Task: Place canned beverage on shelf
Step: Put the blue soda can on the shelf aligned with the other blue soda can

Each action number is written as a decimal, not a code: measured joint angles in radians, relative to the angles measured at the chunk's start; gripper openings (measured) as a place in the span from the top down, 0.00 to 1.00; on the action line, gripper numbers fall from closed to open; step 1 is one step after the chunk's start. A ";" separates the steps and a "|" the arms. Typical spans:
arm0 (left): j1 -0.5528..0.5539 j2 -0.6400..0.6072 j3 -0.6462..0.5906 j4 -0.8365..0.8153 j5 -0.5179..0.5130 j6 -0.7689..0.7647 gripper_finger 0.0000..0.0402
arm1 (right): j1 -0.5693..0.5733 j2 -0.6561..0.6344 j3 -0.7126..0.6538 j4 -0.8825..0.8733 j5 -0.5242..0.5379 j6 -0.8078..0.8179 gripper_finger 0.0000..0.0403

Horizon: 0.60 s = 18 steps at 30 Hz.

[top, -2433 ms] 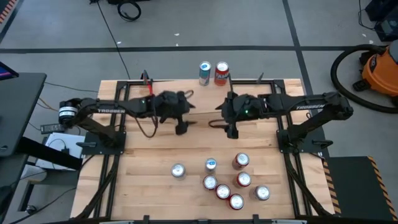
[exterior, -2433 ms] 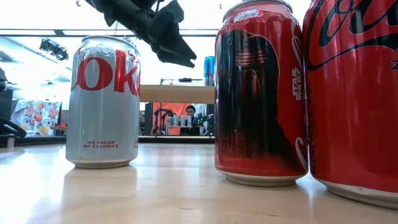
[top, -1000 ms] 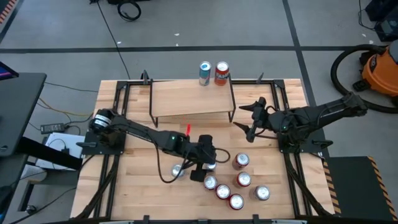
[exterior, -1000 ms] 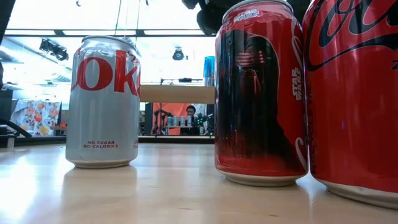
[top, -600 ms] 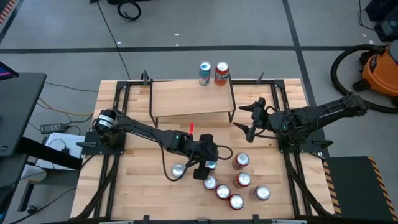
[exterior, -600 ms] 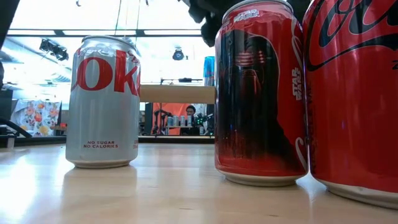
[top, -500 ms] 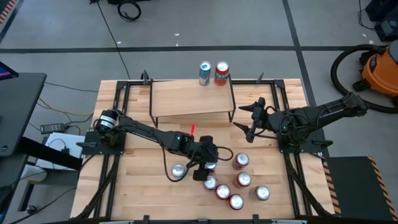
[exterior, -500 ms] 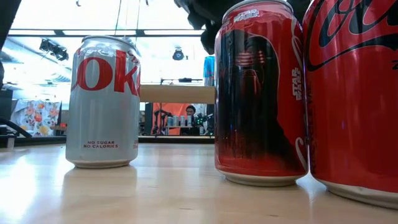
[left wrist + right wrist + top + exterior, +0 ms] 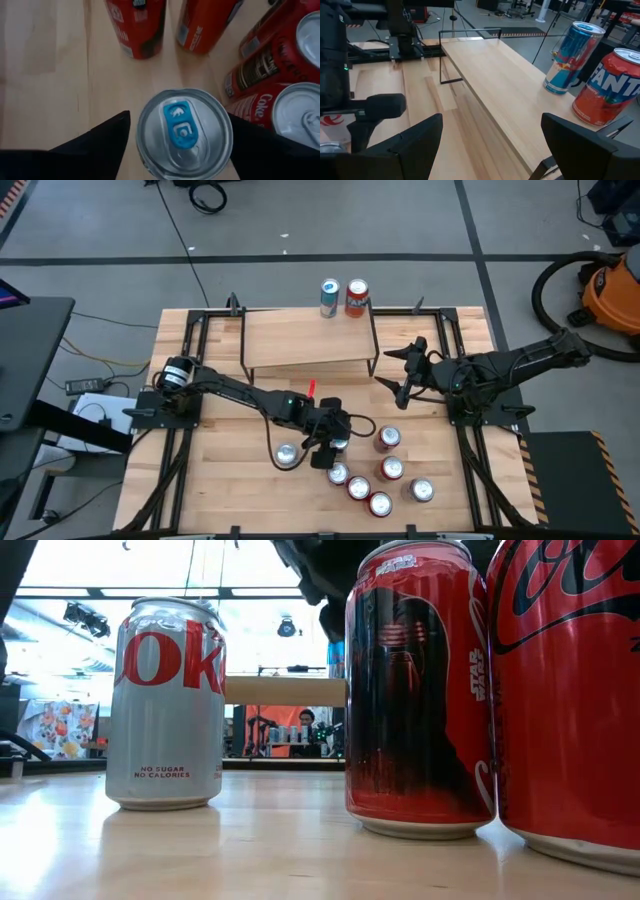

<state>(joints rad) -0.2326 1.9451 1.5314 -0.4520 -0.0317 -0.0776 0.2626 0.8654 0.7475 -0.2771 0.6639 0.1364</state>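
The left gripper [image 9: 331, 448] stood directly over a blue-tabbed can [image 9: 185, 133] at the far-left edge of the cluster of cans [image 9: 380, 475] on the near half of the table [image 9: 230, 480]. In the left wrist view the two fingers [image 9: 107, 137] flanked the can's lid, one on each side, with a sliver of tabletop showing on at least one side. The jaws were parted around the can and, on this evidence, not yet gripping it.

The can stood upright, its long axis vertical and at an angle to the gripper's tilted approach. Red cans [image 9: 272, 82] stood just beside it on one side, which left little room for that finger.

The shelf [image 9: 308, 338] lay on the far side of the table, well apart from the cluster, with a blue can [image 9: 329, 297] and an orange can [image 9: 356, 297] already on its far edge.

The right gripper [image 9: 400, 378] waited near the shelf's right end, fingers spread and empty. The left arm was plainly nearer the target can, so the pick appeared to be its job.
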 joint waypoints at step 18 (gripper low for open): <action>0.083 -0.021 0.008 -0.016 0.006 0.076 0.38 | 0.000 0.000 0.000 -0.005 0.024 -0.001 0.13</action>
<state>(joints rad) -0.1495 1.9246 1.5397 -0.4678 -0.0256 -0.0014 0.2626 0.8654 0.7475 -0.2820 0.6876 0.1349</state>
